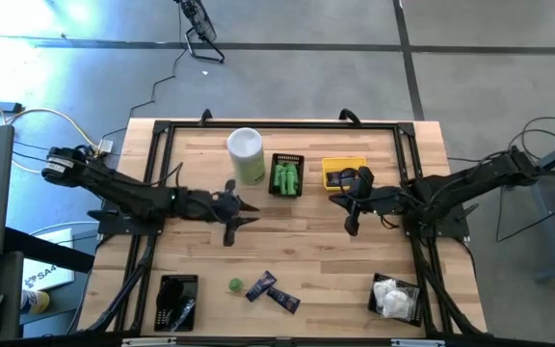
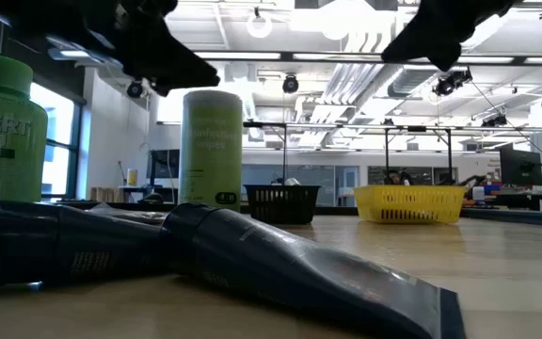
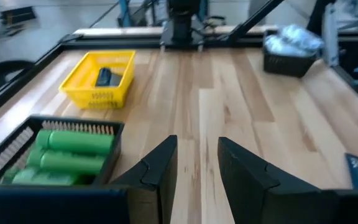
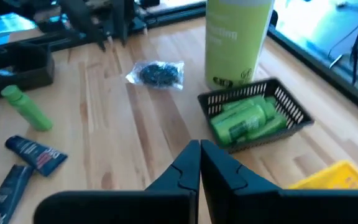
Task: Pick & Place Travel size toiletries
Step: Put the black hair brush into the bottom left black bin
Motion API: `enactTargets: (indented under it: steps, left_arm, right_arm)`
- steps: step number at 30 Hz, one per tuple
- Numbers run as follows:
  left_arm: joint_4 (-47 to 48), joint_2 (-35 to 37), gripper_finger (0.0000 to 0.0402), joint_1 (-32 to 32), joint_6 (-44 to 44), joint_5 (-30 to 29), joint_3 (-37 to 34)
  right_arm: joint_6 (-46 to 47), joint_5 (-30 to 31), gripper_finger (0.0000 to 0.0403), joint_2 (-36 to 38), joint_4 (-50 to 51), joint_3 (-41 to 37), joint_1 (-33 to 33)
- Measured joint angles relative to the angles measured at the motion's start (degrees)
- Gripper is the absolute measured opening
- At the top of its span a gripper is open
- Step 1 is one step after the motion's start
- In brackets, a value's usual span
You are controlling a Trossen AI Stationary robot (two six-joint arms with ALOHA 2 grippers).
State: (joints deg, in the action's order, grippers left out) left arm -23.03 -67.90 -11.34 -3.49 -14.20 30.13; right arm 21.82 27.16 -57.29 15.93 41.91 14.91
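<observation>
1. The loose toiletries were seen at the near edge of the desk (image 1: pixel 412 173): a green bottle (image 1: pixel 234 284) and two navy tubes (image 1: pixel 274 291) just beside it.
2. The left gripper (image 1: pixel 231 208) hung over the middle of the desk, its fingers (image 3: pixel 160 171) spread apart and holding nothing.
3. The right gripper (image 1: pixel 351 204) was beside the yellow basket (image 1: pixel 343 172), with its fingers pressed together and empty.
4. The tubes lay with their long axes slanted, nearly across the desk.
5. The bottle lay almost straight toward the near edge from the left gripper, so this arm was judged the nearer one; the tubes were about midway between both arms.
</observation>
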Motion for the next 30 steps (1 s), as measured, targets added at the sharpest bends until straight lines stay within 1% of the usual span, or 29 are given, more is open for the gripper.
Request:
enactTargets:
  steps: [2,4,10,12,14,19,23,30]
  left_arm:
    - [2.29,0.00,0.0112,-2.70,-1.66,-4.36,0.31]
    - [6.93,0.00,0.0112,-5.35,-3.88,-7.85,1.92]
    - [28.25,-0.76,0.0112,-13.43,-11.66,-19.84,11.02]
    - [34.73,-1.35,0.0112,-15.87,-13.71,-22.91,13.53]
    - [38.94,-1.93,0.0112,-18.02,-15.51,-25.10,15.25]
    - [44.70,-3.74,0.0112,-22.06,-22.85,-28.07,15.76]
    - [48.30,-6.66,0.0112,-24.14,-29.48,-29.29,15.78]
    - [49.90,-14.28,0.0112,-24.33,-36.57,-29.51,15.78]
  right_arm:
    - [-2.92,-0.02,0.0005,-0.62,-1.92,-0.02,-0.66]
    - [-5.94,-0.03,0.0005,-1.71,-5.18,-0.04,-1.24]
    - [-11.39,-0.24,0.0005,-5.60,-12.40,-0.02,-2.49]
    - [-11.58,-0.30,0.0005,-6.72,-12.99,-0.02,-2.84]
    - [-11.58,-0.32,0.0005,-8.16,-14.00,-0.02,-3.21]
    - [-11.29,-0.30,0.0005,-11.21,-14.69,-0.02,-3.49]
    - [-11.25,-0.33,0.0005,-12.49,-15.19,-0.02,-3.44]
    - [-11.16,-0.30,0.0005,-12.75,-15.39,-0.02,-3.45]
